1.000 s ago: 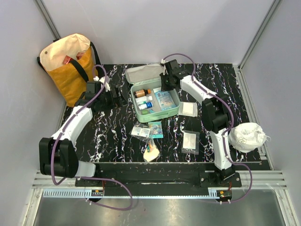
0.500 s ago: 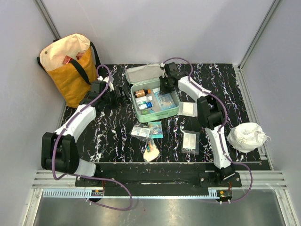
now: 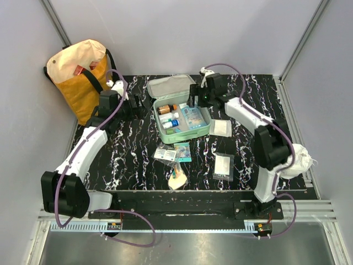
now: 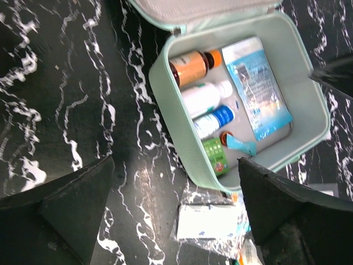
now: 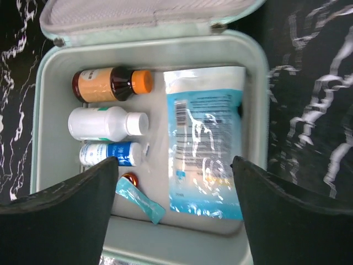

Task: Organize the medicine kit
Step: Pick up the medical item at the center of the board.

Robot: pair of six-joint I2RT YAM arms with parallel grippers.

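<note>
- Right tool [image 5: 174, 165] open, empty, over the open kit [image 5: 154, 48]; bottles [image 5: 99, 122] and pouch [image 5: 204, 143] lie below it.
- Left tool [image 4: 175, 163] open, empty, kit just beside it.

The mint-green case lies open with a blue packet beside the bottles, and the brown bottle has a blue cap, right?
No: the brown bottle has an orange cap, as the right wrist view shows. The mint-green case does lie open, blue packet beside the bottles.

Counted: one medicine kit [image 5: 154, 48], three bottles [image 5: 107, 83] plainly visible, one blue pouch [image 5: 207, 138], two white flat packets [image 3: 220, 128], one tote bag [image 3: 83, 83].
</note>
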